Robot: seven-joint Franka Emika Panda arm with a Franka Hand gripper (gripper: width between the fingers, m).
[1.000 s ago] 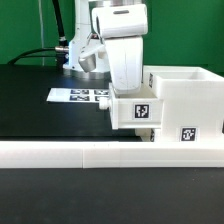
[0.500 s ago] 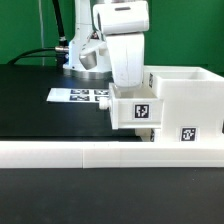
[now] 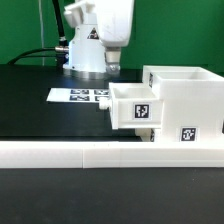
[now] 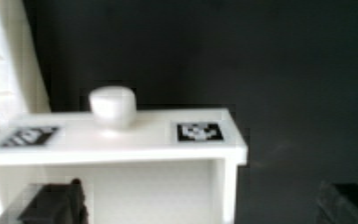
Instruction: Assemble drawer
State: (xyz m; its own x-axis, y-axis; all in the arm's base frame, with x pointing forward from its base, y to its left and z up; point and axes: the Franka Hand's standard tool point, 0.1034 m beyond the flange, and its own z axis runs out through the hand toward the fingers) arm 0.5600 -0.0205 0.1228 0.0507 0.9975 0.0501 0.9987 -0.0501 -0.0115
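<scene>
The drawer housing sits against the white rail, a tray poking out of it toward the marker board. Jaws spread wide, gripping nothing: the gripper hangs clear above the tray's knob. It has lifted away since a second ago!

text: none legible | drawer: square black-and-white markers only

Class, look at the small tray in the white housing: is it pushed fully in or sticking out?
Sticking out. In the exterior view the tray projects from the housing towards the marker board, its open top showing.
</scene>
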